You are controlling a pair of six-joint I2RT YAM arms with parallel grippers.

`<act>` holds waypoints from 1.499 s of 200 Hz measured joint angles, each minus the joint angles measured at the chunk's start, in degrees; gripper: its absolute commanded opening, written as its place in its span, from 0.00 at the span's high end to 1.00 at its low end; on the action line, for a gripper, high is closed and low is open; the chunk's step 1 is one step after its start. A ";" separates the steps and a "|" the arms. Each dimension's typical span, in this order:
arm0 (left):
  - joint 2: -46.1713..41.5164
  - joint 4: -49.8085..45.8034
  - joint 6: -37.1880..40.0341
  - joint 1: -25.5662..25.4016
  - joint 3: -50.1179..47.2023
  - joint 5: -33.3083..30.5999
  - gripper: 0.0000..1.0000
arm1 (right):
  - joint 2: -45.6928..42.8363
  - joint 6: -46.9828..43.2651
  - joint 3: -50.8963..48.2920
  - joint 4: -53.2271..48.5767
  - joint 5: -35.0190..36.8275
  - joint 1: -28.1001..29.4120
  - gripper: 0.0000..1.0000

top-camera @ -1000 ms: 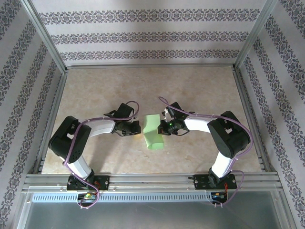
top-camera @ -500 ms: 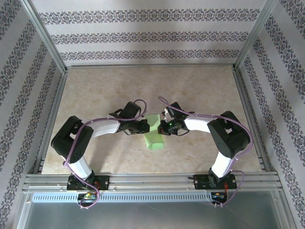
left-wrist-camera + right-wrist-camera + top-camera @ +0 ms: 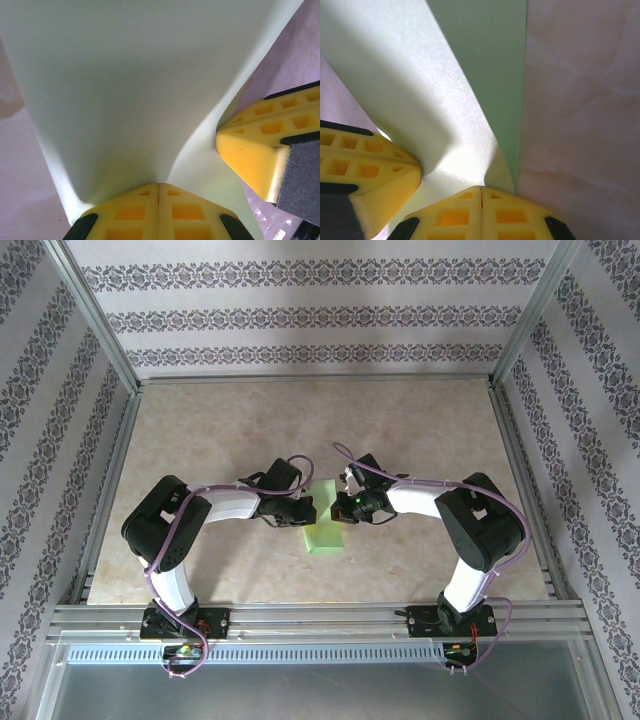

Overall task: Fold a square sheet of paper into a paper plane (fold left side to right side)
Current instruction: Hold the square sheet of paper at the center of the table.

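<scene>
So both arms are bent in toward the middle of the worktop [image 3: 300,420], elbows out to the sides and forearms pointing at each other, wrists nearly nose to nose. The left arm [image 3: 225,505] folds up from its base and then runs flat to the right. The right arm [image 3: 420,500] mirrors it, running flat to the left.

The square sheet of paper [image 3: 322,532] sits right between them, roughly mid-worktop, and from above it looks like a narrow light green strip poking out toward the near edge from under the two wrists.

The left pincer [image 3: 158,187] is squeezed shut, yellow fingers flush against each other, with the paper running straight into the tips and curving away from them as a big raised flap. The right pincer's yellow finger [image 3: 250,155] is just beside it, touching the same flap.

On the right wrist cam the right pincer [image 3: 481,189] is clamped shut too, nipping the pale top layer where it curls over. A darker green layer lies flat on the worktop underneath, and the left pincer's finger [image 3: 370,172] sits right next to it.
</scene>
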 measured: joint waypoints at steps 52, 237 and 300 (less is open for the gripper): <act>0.42 -0.28 0.00 0.00 0.44 -0.02 0.96 | 0.00 0.02 0.76 -1.25 0.52 0.26 0.98; 0.96 -1.64 -0.13 0.07 1.46 -0.22 0.95 | 4.35 5.88 5.20 8.04 -2.97 2.21 0.99; 0.94 -1.75 -0.11 0.00 1.53 -0.24 0.96 | 7.50 5.86 6.10 8.61 -1.27 2.21 1.00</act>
